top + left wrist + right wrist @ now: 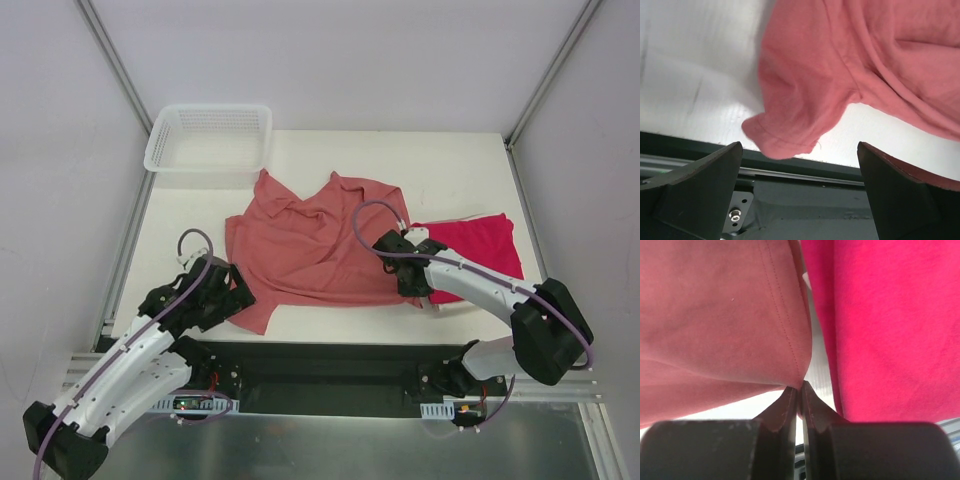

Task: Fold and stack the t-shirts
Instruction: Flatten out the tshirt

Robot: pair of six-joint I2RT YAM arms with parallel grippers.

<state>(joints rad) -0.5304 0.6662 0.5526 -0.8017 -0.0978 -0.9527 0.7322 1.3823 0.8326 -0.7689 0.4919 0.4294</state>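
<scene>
A dusty salmon-pink cotton t-shirt (310,245) lies rumpled and spread across the middle of the white table (450,160), one sleeve trailing toward the near edge. At that sleeve the left gripper (800,152) stands released, jaws wide, the sleeve's hem lying loose just beyond the fingertips (715,165) and touching neither. At the shirt's near right corner the right gripper (800,390) is clenched, its tips pinched on the stitched hem. Just right of the shirt, partly hidden under the right arm, lies a folded crimson-magenta cotton t-shirt (480,250), a strip of table showing between the two. Beyond the shirt's far left shoulder, a white plastic mesh basket (208,138) overhangs the table's corner.
</scene>
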